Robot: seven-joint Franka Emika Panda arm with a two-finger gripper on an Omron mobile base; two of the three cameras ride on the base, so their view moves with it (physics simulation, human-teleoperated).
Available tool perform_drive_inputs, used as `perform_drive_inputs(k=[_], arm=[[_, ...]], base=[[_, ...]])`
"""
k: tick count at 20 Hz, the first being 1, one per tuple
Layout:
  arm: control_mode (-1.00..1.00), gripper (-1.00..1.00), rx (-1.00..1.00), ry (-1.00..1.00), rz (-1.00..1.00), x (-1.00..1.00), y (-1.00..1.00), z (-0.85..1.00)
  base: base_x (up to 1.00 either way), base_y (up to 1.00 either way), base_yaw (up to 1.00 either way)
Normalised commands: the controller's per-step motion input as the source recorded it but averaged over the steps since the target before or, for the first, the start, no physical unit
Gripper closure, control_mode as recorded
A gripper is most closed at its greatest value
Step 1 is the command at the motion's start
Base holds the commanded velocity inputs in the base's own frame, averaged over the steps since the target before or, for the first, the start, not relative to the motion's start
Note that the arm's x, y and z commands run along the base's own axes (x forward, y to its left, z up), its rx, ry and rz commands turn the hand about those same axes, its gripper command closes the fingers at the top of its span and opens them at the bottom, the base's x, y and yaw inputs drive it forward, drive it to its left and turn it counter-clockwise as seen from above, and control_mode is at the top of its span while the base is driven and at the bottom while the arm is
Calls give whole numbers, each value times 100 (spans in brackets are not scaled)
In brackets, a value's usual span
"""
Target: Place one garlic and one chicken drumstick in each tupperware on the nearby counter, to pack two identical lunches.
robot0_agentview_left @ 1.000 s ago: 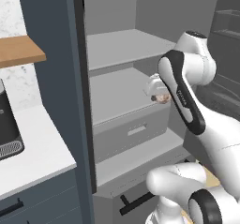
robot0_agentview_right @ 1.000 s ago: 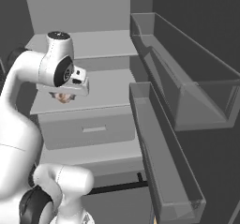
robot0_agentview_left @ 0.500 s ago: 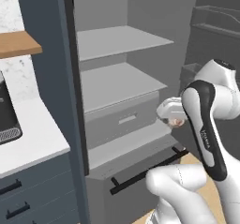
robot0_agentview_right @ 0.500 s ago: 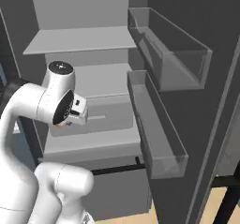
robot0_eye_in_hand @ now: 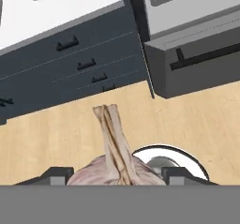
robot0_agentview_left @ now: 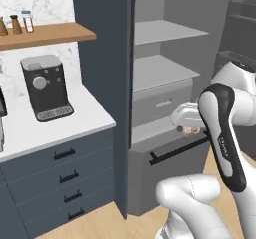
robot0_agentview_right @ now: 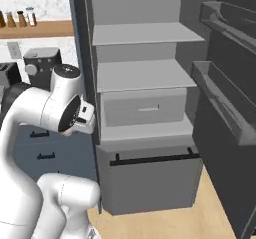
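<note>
A garlic (robot0_eye_in_hand: 114, 164) is clamped in the gripper (robot0_eye_in_hand: 115, 175) – seen best in the hand view, where the pale bulb sits between the two dark finger tips w/ its stem pointing up the frame. In the left base view the same bulb (robot0_agentview_left: 189, 130) is glimpsed tucked behind the forearm, just in front of the open fridge (robot0_agentview_left: 165, 78), above the fridge's lower drawer (robot0_agentview_left: 170, 165). So the garlic is held mid-air, over the wooden floor (robot0_eye_in_hand: 56, 134), and the bench (robot0_agentview_left: 30, 130) w/ the coffee machine (robot0_agentview_left: 46, 87) is off to the arm's left, well apart from the gripper. No tupperware can be made out in these frames, so prob the carry is only partway and the containers have yet to be reached. What could go wrong imo: the bulb is round and smooth-ish, and only its lower part is pinched – a fast swing or a jolt from the base could let it roll out and drop to the floor. The elbow is well clear of the fridge's edge for now, but the cabinet side (robot0_agentview_left: 105, 83) could get clipped on a wide swing. Wrong container could get double-stocked too.
</note>
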Motion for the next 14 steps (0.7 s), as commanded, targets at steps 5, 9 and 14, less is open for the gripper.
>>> perform_drive_inputs(k=[5, 9, 14], arm=[[100, 100, 0, 0, 0, 0, 0, 0], [100, 100, 0, 0, 0, 0, 0, 0], [100, 100, 0, 0, 0, 0, 0, 0]], base=[[-44, 99, 29], [-34, 100, 35], [-1, 100, 41]])
